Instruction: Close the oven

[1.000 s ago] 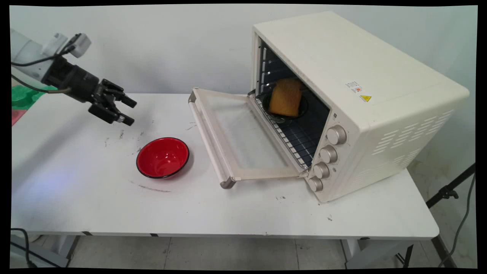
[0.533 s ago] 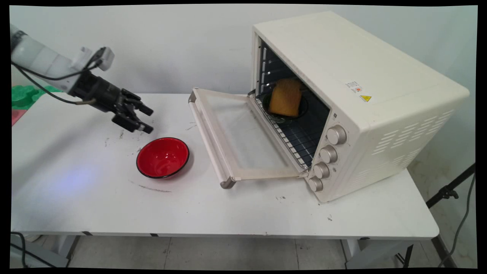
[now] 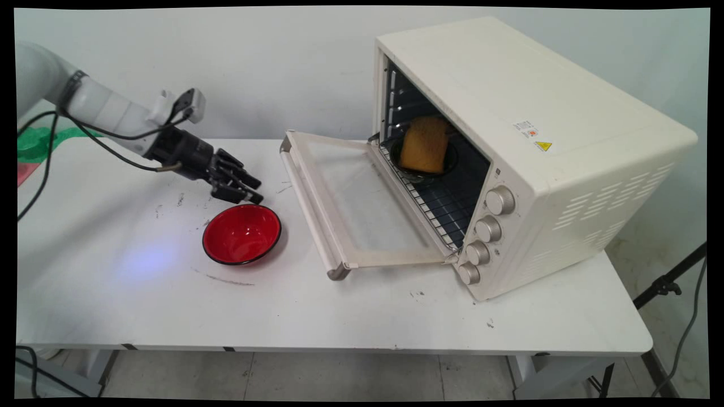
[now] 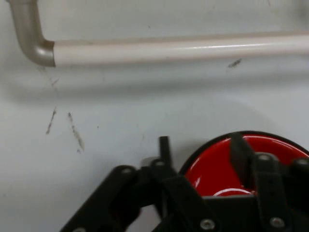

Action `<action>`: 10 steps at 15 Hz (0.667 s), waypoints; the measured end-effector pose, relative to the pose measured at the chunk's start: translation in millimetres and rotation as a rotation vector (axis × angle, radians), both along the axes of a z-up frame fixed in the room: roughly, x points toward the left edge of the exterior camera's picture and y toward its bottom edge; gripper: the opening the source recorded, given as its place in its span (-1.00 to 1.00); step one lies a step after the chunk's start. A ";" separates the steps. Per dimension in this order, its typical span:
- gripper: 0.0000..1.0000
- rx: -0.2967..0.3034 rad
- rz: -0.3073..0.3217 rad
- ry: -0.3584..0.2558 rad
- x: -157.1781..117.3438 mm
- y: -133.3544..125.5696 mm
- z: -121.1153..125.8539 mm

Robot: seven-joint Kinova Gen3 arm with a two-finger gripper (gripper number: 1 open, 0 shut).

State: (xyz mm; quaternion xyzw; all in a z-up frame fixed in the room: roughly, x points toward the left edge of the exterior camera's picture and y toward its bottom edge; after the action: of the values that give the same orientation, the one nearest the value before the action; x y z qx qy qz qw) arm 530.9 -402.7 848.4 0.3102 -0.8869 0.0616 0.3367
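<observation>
My black gripper (image 3: 255, 190) hangs open just above the far rim of a red bowl (image 3: 242, 233) that stands empty on the white table (image 3: 141, 294). In the hand view the bowl (image 4: 219, 169) lies under the right finger (image 4: 240, 152), and the gripper (image 4: 200, 144) holds nothing. To the right, a cream toaster oven (image 3: 509, 113) has its door (image 3: 356, 198) folded down flat. The door's handle (image 3: 310, 212) is a short way from my fingertips and crosses the top of the hand view as a pale bar (image 4: 169, 48). Inside, a yellow-brown slice of bread (image 3: 424, 144) leans in a dark dish (image 3: 421, 169) on the rack.
Green and red things (image 3: 31, 147) lie at the table's far left edge, behind the arm. A black stand leg (image 3: 667, 285) and cable are on the floor past the table's right end. The oven's knobs (image 3: 489, 229) face the near left.
The arm has swung right and lower across the table, bringing the gripper from the far left to the bowl's far rim. Bowl, oven and bread have not moved.
</observation>
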 end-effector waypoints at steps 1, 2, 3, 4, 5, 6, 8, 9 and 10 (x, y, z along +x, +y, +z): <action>-1.00 -0.004 0.000 0.001 -4.2 -1.7 -4.6; -1.00 -0.007 0.000 0.003 -9.2 -3.1 -8.8; -1.00 -0.010 -0.001 0.004 -14.0 -5.1 -12.5; -1.00 -0.013 -0.002 0.007 -19.4 -6.9 -16.7; -1.00 -0.017 -0.003 0.009 -25.2 -8.6 -20.9; -1.00 -0.020 -0.004 0.012 -29.8 -10.0 -24.4; -1.00 -0.027 -0.009 0.017 -40.8 -14.5 -32.5; -1.00 -0.030 -0.011 0.017 -44.7 -16.1 -36.1; -1.00 -0.033 -0.015 0.017 -49.1 -18.0 -40.3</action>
State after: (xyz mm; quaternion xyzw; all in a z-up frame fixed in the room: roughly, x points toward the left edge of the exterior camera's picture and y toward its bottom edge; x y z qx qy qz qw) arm 481.8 -420.8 808.2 0.2984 -0.8852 0.0712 0.3498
